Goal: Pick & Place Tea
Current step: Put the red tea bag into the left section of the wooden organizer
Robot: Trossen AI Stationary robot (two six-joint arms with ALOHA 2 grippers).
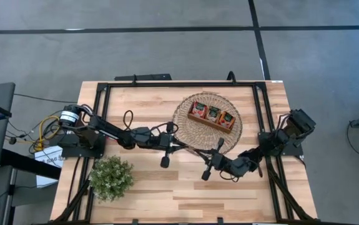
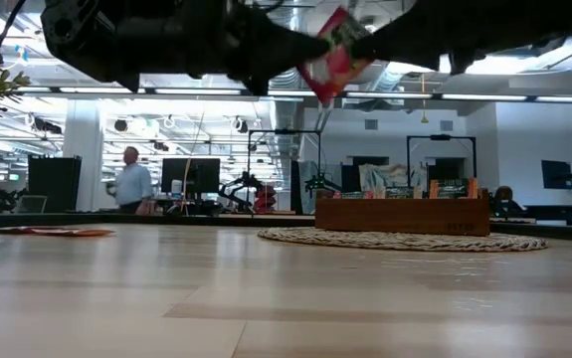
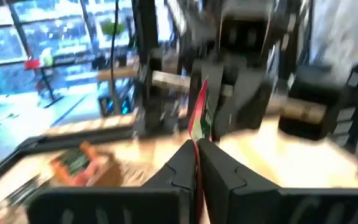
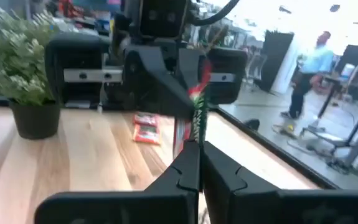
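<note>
Overhead, both arms reach toward the middle of the bench (image 1: 185, 187), and their grippers meet above the bare wood just off the woven mat's (image 1: 185, 125) near rim. A red tea sachet (image 2: 333, 55) with a green-and-white patch hangs in the air there, tilted, pinched from two sides at once. The left gripper (image 3: 197, 155) has its fingers pressed together on one edge of the sachet, which stands up edge-on between them in the left wrist view, with the other arm's dark body close behind it. The right gripper (image 4: 198, 158) likewise has its fingers closed on the opposite edge, the thin wrapper rising between them toward the left arm's gripper. In the low view the sachet sits high above the tabletop, well clear of the wood, with dark arm parts on either side of it. On the mat toward the far edge of the bench stands a long wooden tray (image 1: 213, 117) with three compartments, each holding upright sachets with red, orange and green wrappers. A potted plant (image 1: 111, 177) stands near the bench's near left corner. Two more red sachets lie flat on the wood, near the plant's pot. Beyond the bench the room shows desks and monitors, and a person in a light shirt (image 2: 133, 183) stands well back from the table.
</note>
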